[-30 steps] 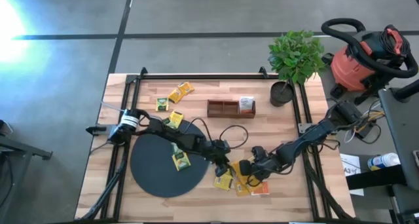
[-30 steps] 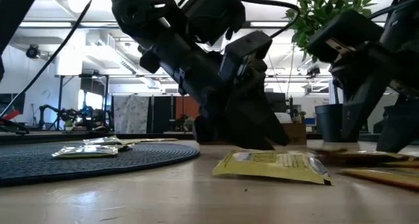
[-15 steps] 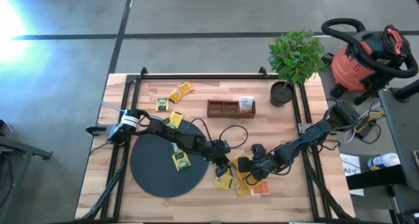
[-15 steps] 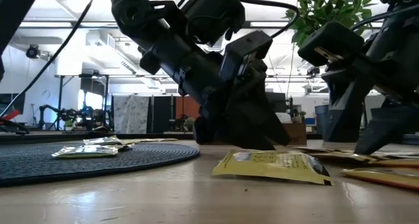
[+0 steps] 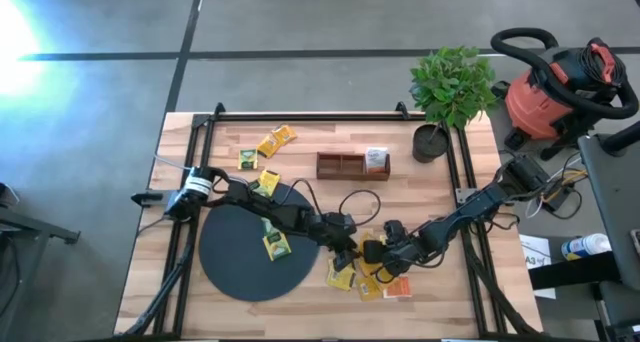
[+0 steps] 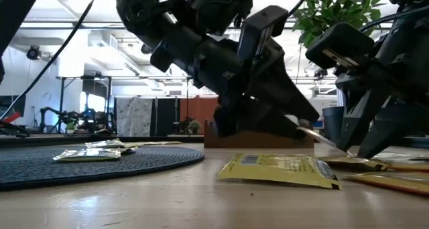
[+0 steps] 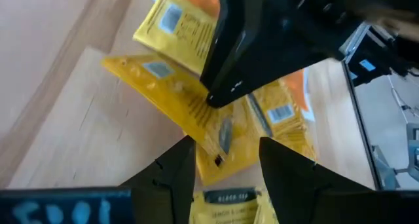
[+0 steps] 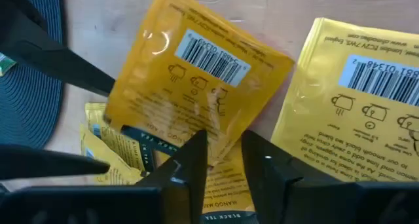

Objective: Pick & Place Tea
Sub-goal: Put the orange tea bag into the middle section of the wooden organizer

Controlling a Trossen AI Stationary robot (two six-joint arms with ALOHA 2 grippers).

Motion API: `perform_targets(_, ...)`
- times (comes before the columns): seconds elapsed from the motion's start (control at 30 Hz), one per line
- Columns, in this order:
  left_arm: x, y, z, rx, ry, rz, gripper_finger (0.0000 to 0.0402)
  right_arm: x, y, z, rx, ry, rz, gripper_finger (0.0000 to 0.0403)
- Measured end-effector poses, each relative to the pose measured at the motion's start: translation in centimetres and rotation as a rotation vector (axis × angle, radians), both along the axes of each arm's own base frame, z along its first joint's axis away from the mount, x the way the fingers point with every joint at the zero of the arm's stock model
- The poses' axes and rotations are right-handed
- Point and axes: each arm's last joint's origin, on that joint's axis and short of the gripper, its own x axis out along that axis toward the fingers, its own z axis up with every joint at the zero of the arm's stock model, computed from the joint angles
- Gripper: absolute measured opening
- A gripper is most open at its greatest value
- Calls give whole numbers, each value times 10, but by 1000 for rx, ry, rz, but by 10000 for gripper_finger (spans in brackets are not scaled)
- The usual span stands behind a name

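Right gripper [image 8: 219,160] pinches a yellow sachet [image 8: 196,86] from the pile beside the disc [image 5: 235,252]; left gripper [image 7: 224,162] gapes next to it. We count a few sachets on the disc, most remain.

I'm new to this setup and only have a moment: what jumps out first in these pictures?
Both dark arms meet over a heap of yellow tea sachets near the table's front edge, just right of the black disc. The right gripper pinches the edge of one yellow sachet, while the left gripper hangs open right next to it. Behind stand a wooden tray and a potted plant.
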Motion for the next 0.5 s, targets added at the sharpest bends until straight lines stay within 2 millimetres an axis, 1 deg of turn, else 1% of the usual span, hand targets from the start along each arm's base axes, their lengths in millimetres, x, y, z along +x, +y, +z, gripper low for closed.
perform_targets(0.1,2,0,4,11,-21,-4,163,0,0,0,-1,-2,-1,62)
perform_targets(0.2,4,-1,7,18,-31,-9,163,0,0,0,-6,-3,8,48)
perform_targets(0.37,4,0,7,25,-33,0,163,0,0,0,-12,-5,16,39)
perform_targets(0.5,3,1,5,53,-18,40,163,2,1,2,-18,-13,20,38)
